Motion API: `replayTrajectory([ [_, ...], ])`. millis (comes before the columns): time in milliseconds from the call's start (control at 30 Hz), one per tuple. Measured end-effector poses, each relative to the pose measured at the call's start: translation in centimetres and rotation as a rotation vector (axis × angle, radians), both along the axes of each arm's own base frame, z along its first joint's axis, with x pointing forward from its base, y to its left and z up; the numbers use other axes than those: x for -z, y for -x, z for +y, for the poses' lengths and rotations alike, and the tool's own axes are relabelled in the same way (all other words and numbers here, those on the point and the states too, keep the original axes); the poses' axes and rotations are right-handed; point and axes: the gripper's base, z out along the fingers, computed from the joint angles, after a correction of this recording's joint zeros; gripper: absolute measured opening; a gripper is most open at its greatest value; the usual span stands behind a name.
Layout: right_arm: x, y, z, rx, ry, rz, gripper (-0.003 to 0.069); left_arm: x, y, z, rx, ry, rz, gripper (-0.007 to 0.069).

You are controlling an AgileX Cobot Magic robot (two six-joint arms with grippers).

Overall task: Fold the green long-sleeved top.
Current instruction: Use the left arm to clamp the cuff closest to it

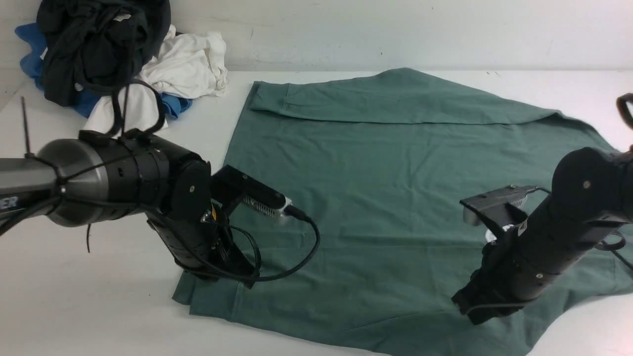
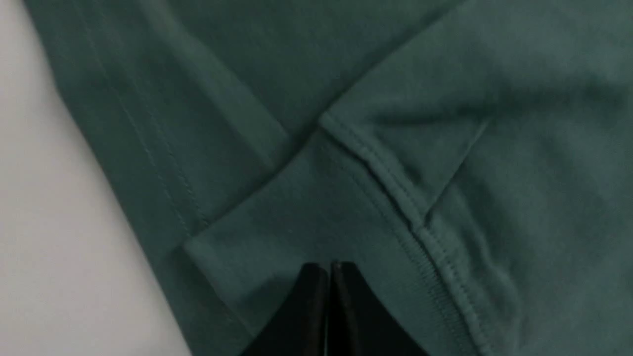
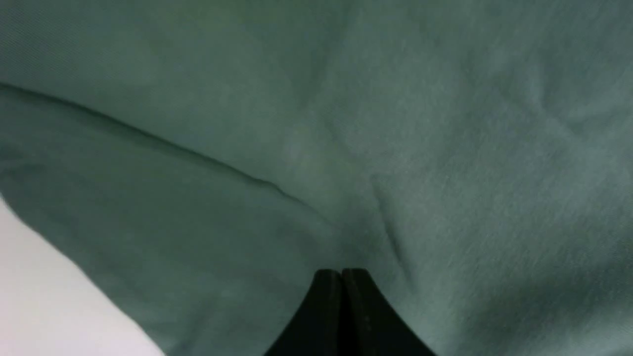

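Note:
The green long-sleeved top (image 1: 385, 188) lies spread flat on the white table (image 1: 74, 296), with a sleeve folded across its far edge. No logo or neck label shows. My left gripper (image 1: 242, 277) is down at the top's near left corner. In the left wrist view the left gripper (image 2: 330, 264) is shut, its tips on the cloth (image 2: 445, 74) beside a stitched seam (image 2: 395, 188). My right gripper (image 1: 467, 309) is down on the near right part. In the right wrist view the right gripper (image 3: 341, 271) is shut against smooth cloth (image 3: 445, 123), with nothing seen between the jaws.
A pile of other clothes sits at the back left corner: a black garment (image 1: 94, 44), a white one (image 1: 188, 64) and a blue one (image 1: 29, 54). A wall runs along the table's far edge. Bare table shows beside the cloth in both wrist views (image 2: 49, 247) (image 3: 49, 296).

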Motion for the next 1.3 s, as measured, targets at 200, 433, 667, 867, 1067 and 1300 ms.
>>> replayTrajectory([
  [200,0.3,0.2,-0.7,-0.023,0.082,0.034,-0.0010,0.2,1.0,-0.6,-0.024,0.014,0.111,-0.0007],
  [433,-3.2,1.1,-1.1,-0.004,0.066,-0.056,-0.0010,-3.2,1.5,-0.9,-0.023,0.062,0.057,-0.0002],
  [667,-7.3,1.9,-0.9,0.032,-0.055,-0.229,-0.0010,-2.8,0.0,1.3,-0.104,0.062,0.052,0.0162],
  [867,-7.7,2.0,-0.3,0.045,-0.128,-0.233,-0.0010,-0.4,-0.5,1.6,-0.087,0.014,0.108,0.0364],
  [1067,-7.9,2.1,0.1,0.036,-0.178,-0.226,-0.0010,0.3,-0.7,1.5,-0.088,0.012,0.120,0.0351],
  [1300,-7.9,2.2,0.1,0.032,-0.179,-0.223,-0.0010,0.2,-0.8,1.4,-0.093,0.021,0.120,0.0056],
])
